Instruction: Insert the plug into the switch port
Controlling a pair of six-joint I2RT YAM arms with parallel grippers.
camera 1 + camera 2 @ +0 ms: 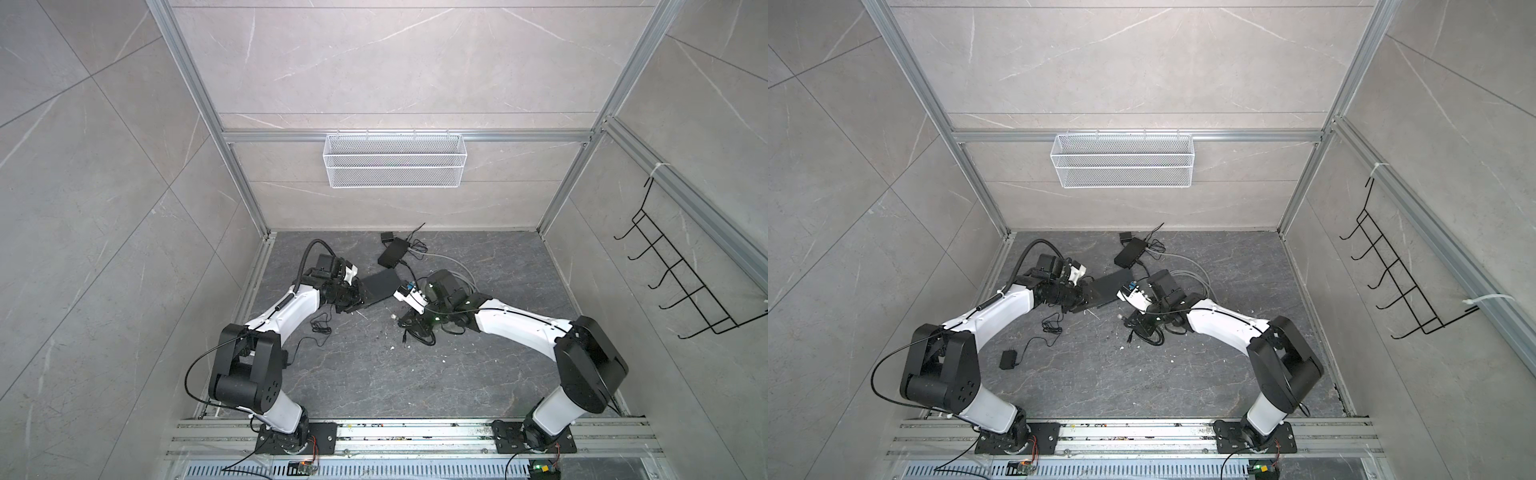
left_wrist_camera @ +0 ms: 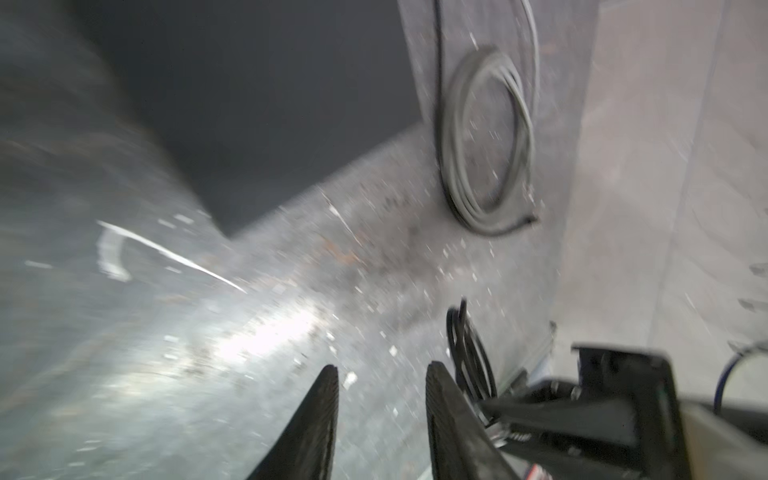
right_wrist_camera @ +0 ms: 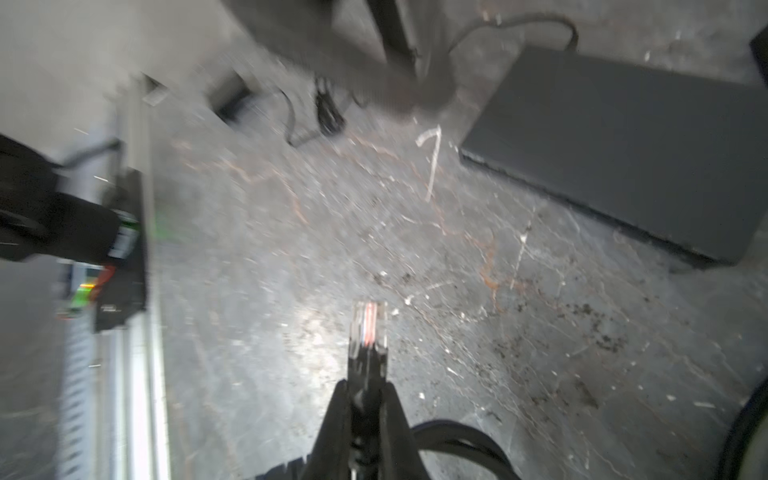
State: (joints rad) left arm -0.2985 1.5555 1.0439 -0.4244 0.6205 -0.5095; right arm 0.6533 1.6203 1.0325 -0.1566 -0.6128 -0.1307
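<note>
You have the plug (image 3: 369, 326) pinched tight in your right gripper (image 3: 365, 388), over the middle of the surface (image 1: 374, 374). The flat black box, which looks like the switch (image 3: 623, 145), lies near, but the plug is not touching it. Your left gripper (image 2: 380, 370) is partly open and empty, just beside the switch. I cannot see the port. You have yet to line the plug up and push it in.

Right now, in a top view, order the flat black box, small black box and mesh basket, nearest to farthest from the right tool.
From the right tool:
1. flat black box, just beside it on the floor.
2. small black box, farther back on the floor.
3. mesh basket, high on the back wall.
</note>
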